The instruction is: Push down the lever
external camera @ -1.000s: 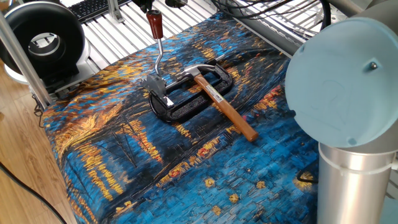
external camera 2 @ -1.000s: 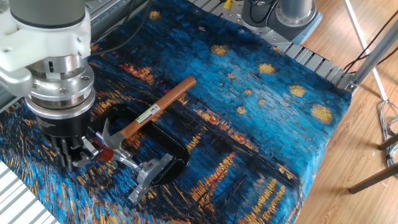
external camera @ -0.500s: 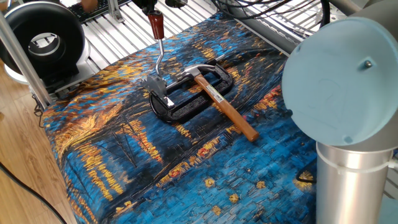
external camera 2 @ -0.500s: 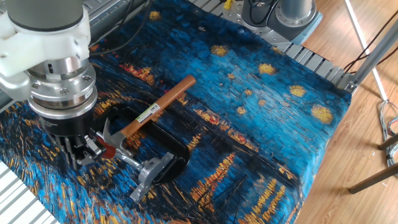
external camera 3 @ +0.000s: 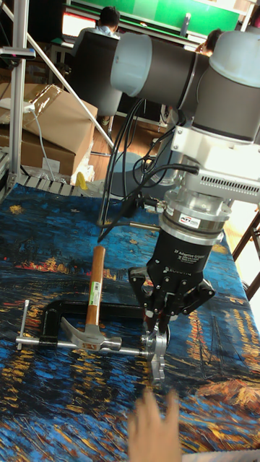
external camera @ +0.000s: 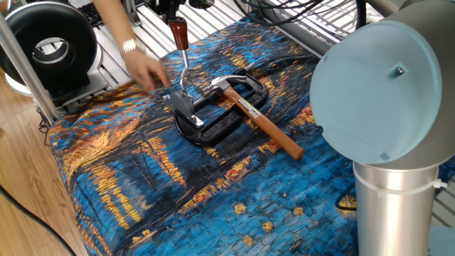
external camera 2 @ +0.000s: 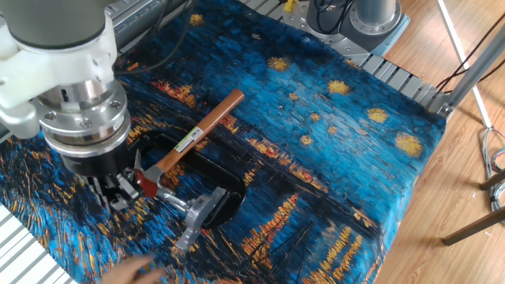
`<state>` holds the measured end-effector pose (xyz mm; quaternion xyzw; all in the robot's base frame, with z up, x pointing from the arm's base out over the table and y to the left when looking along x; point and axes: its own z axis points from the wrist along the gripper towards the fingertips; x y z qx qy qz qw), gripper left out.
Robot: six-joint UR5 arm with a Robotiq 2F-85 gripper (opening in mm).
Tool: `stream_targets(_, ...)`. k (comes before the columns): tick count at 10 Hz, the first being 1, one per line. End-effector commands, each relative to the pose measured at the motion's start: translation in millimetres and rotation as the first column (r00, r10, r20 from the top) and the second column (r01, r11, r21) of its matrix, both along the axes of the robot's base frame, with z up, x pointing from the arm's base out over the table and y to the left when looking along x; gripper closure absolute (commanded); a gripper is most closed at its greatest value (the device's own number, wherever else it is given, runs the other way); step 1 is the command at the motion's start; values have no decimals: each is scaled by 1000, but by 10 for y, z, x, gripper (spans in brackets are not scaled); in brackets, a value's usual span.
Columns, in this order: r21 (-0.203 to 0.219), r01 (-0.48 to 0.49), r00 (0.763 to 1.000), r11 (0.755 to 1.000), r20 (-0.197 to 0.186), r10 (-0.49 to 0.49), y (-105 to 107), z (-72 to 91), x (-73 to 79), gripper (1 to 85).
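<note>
In one fixed view I see the lever (external camera: pixel 182 53) standing up from its bracket beside the hammer (external camera: pixel 256 117), a person's hand (external camera: pixel 146 70) blurred close by. In the other fixed view the gripper (external camera 2: pixel 136 183) is at the lever's red end. In the tall fixed view its jaws pinch that end.

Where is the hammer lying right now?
The hammer lies across the black oval base on the blue painted cloth, its steel head resting beside the lever; its wooden handle points away from the gripper.
</note>
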<state>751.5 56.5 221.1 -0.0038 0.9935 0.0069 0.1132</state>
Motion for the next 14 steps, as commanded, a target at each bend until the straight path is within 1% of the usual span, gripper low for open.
stream_targets(1,21,-18,998,1000,63,17,71,-80,219,647)
stream_targets(2,31,-23,998,999,65,21,121,-113,227,647)
stream_targets(3,33,-24,998,999,65,22,128,-124,222,647)
stream_targets(4,18,-26,997,1000,76,24,89,-128,254,647)
stream_targets(5,12,-26,997,1000,69,25,53,-115,235,650)
stream_targets(7,19,-24,998,1000,51,23,25,-63,162,650)
stream_targets(9,16,-25,1000,1000,3,25,-24,-18,-3,657)
stream_targets(10,-6,-40,999,999,-11,40,-134,-21,-75,660)
stream_targets(11,-4,-48,999,999,-11,48,-180,-33,-103,660)
stream_targets(13,4,-40,999,999,-30,41,-165,-44,-158,660)
stream_targets(14,10,-24,998,1000,-53,25,-122,-17,-206,660)
